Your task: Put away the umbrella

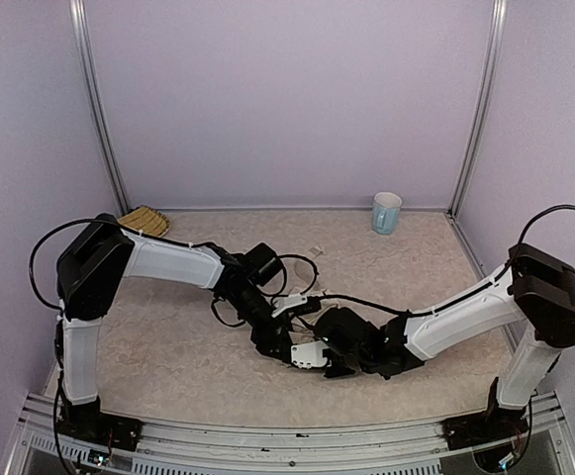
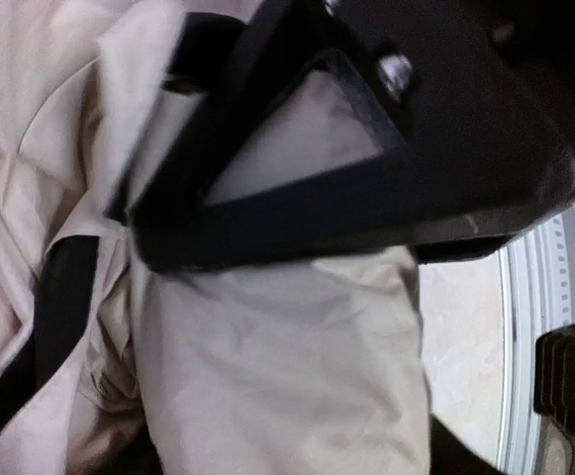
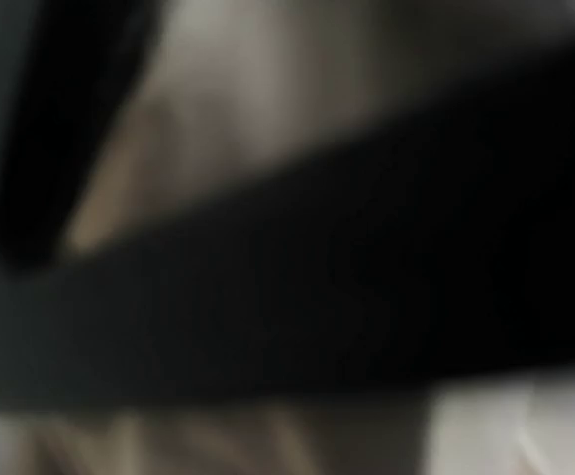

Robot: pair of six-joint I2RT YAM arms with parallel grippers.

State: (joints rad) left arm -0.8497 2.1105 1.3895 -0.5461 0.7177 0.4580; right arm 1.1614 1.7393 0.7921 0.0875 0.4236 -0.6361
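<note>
Both arms meet low over the middle of the table. Only a small cream patch of the umbrella [image 1: 310, 353] shows between them in the top view. My left gripper [image 1: 285, 344] is opening and my right gripper [image 1: 331, 358] is closing on it. In the left wrist view the cream crinkled fabric [image 2: 287, 366] fills the left and middle of the frame and covers my own fingers; a black triangular finger frame [image 2: 297, 148] lies across it. The right wrist view is blurred: a black band [image 3: 317, 257] over beige fabric [image 3: 228, 89]. The shaft and handle are hidden.
A woven straw basket [image 1: 143, 220] lies at the back left by the wall. A white-and-blue mug [image 1: 386, 212] stands at the back right. A small tan scrap [image 1: 317, 249] lies behind the arms. Black cables [image 1: 297, 269] loop over the table by the left wrist.
</note>
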